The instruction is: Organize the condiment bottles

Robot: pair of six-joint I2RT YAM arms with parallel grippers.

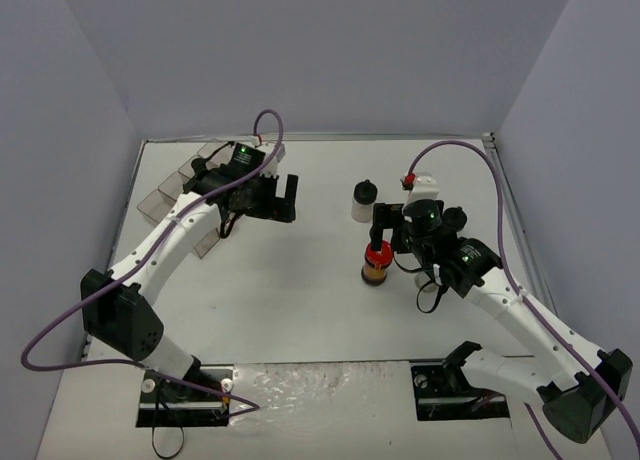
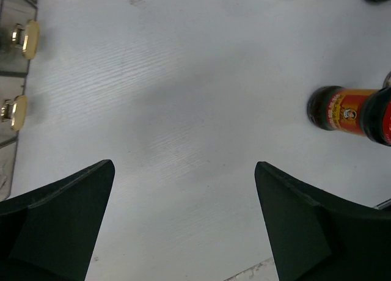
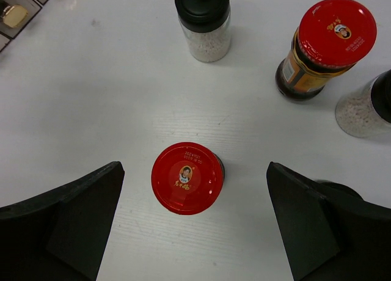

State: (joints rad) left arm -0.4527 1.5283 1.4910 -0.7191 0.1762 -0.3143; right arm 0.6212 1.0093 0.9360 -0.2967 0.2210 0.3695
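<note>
The right claw [image 3: 195,168] hangs released over the white table [image 3: 110,98]. Its 2 fingers are spread wide, and the near red-lidded jar [image 3: 187,178] stands upright between them with a bare gap on each side and no contact.

Past that jar, the right wrist view shows 3 more. A black-capped jar [image 3: 203,21] of white grains stands straight beyond it. A second red-lidded jar [image 3: 333,46] with an orange label stands beyond it to the right. Another jar of white grains [image 3: 366,110], cut by the frame edge, stands to the right of it. In the top view only the black-capped jar of these 3 is plain, because the right arm covers most of the other 2.

The left claw [image 2: 184,168] is also released and grasps nothing, with only bare table between its fingers. Its wrist view catches the near red-lidded jar from the side, showing a dark base and orange label that the right wrist view, looking down on the lid, does not give.

The clear tray [image 2: 12,73] lies well to the left of the near red-lidded jar, beyond the left claw. The left wrist view shows 2 gold knobs on the outside of its edge, and the top view is too small to show them.
</note>
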